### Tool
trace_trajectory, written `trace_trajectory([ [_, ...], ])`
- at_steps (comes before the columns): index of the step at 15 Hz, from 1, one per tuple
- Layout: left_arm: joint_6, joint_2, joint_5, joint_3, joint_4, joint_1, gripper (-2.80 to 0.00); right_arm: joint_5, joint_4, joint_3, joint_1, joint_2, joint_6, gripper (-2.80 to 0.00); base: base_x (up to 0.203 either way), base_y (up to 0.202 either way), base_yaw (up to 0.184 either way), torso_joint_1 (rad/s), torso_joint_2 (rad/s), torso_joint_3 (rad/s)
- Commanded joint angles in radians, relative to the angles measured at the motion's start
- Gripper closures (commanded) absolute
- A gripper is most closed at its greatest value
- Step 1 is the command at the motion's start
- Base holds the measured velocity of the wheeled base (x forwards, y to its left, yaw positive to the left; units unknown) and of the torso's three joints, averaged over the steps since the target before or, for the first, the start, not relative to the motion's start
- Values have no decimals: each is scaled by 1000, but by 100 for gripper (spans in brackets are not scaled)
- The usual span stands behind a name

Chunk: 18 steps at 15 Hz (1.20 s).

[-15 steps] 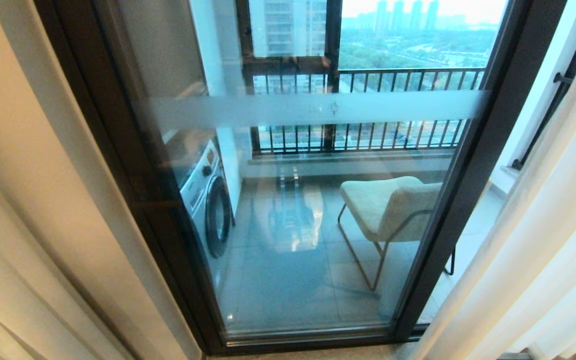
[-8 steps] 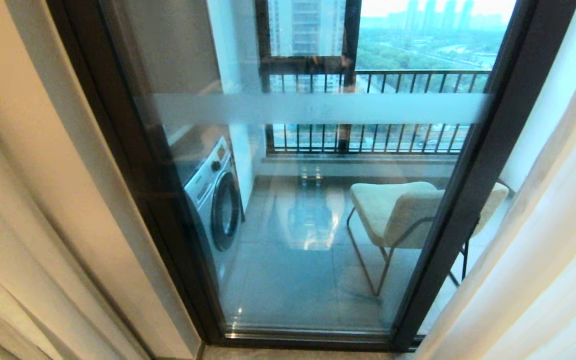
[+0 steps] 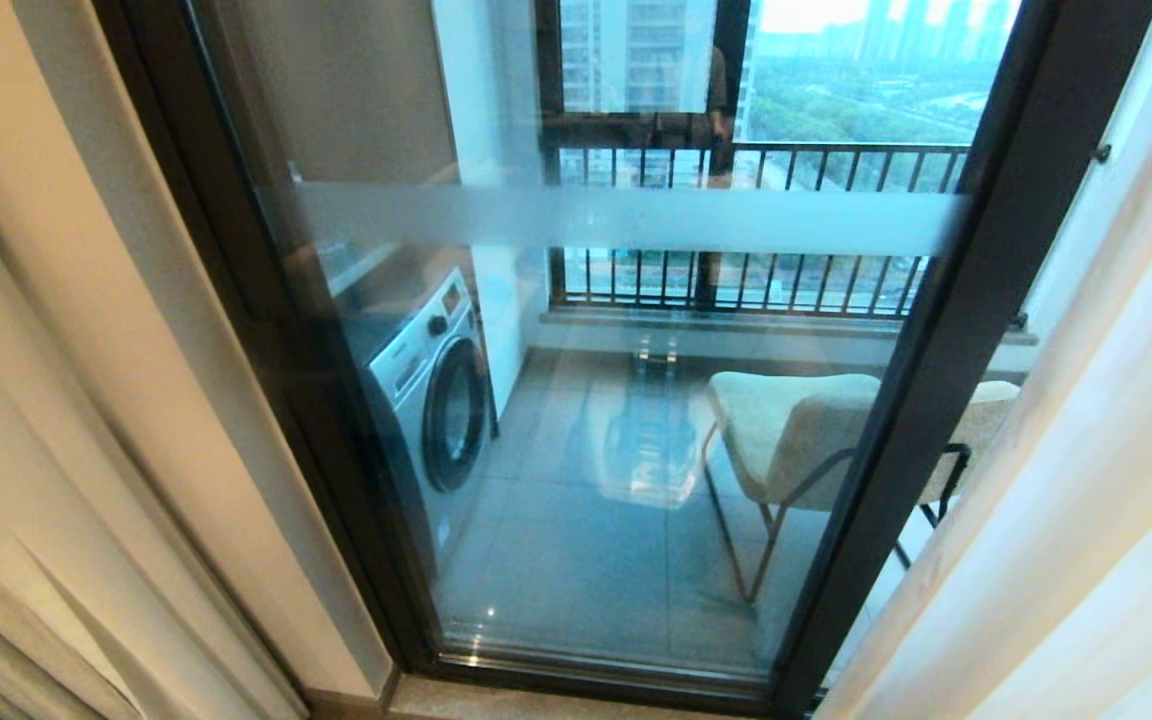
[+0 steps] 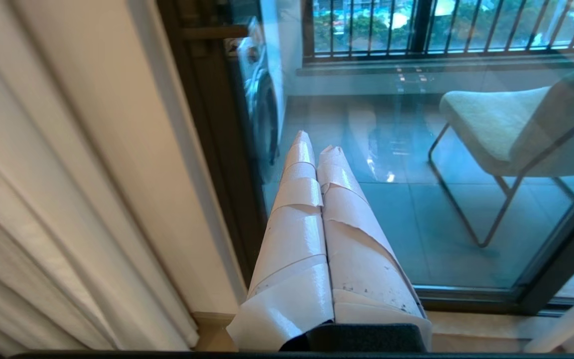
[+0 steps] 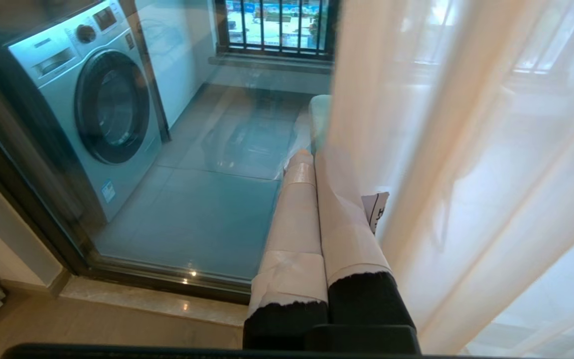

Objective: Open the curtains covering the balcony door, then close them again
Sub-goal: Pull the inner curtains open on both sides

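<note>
The balcony door (image 3: 626,530) fills the middle of the head view, one glass pane in a dark frame (image 3: 936,400) with a frosted band (image 3: 636,218) across it. The curtains are drawn apart: a cream drape (image 3: 56,400) at the left, a thin white sheer (image 3: 1086,520) at the right. Neither arm shows in the head view. In its wrist view my left gripper (image 4: 317,148) is shut and empty, low before the glass, with the cream drape (image 4: 43,199) beside it. My right gripper (image 5: 311,155) is shut on nothing, and the sheer (image 5: 466,174) hangs against its side.
Behind the glass stand a washing machine (image 3: 436,400) at the left and a beige chair (image 3: 796,430) on thin metal legs at the right, with a black barred railing (image 3: 756,270) beyond. A pale stone sill (image 3: 536,700) runs below the door.
The whole head view has shifted: door, washing machine and chair sit further right and the floor sill shows at the bottom, so the camera has moved. The curtains have not changed.
</note>
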Motion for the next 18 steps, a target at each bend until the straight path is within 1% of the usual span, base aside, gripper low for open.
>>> trace_trajectory([
  [1, 0, 0, 0, 0, -1, 0, 0, 0, 0, 0, 0, 1, 1, 0, 0, -188, -13, -1, 2, 2],
  [3, 0, 0, 0, 0, -1, 0, 0, 0, 0, 0, 0, 1, 1, 0, -1, -191, -58, 0, 0, 10],
  [7, 0, 0, 0, 0, -1, 0, 0, 0, 0, 0, 0, 1, 1, 0, -1, -187, -125, 3, 2, 3],
  [9, 0, 0, 0, 0, -1, 0, 0, 0, 0, 0, 0, 1, 1, 0, -2, -187, -69, 5, 2, 4],
  [18, 0, 0, 0, 0, -1, 0, 0, 0, 0, 0, 0, 1, -13, 0, 0, -191, 2, 4, 2, 3],
])
